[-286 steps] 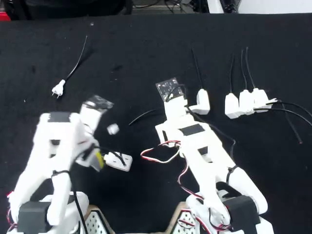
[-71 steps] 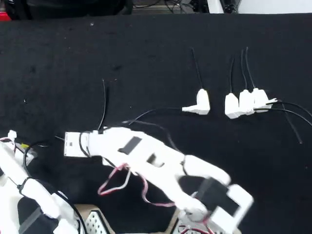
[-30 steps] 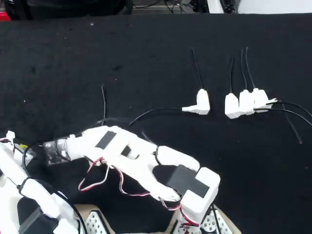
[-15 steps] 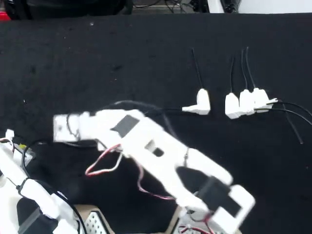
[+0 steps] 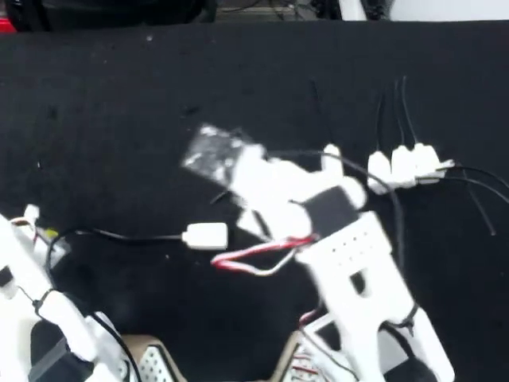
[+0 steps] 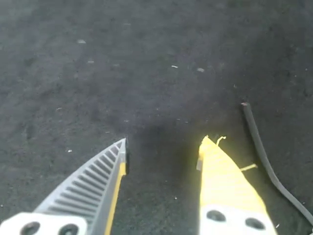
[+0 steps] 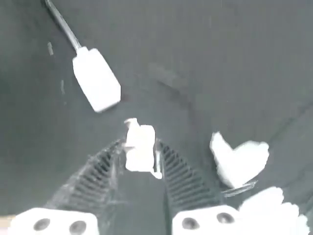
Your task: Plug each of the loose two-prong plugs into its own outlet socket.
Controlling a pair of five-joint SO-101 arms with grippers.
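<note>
The right gripper (image 7: 140, 149) is clamping a plug (image 7: 139, 139), the socket (image 7: 96, 85) lying just beyond its fingertips (image 7: 170, 159). Aligning prongs with its slots before pushing seems key. The left gripper (image 6: 161, 149) is gaping, empty.

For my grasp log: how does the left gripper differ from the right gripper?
The left gripper is open and empty; the right gripper is shut on a white plug. The left gripper hangs beside a black cable; the right gripper near a white corded block.
</note>
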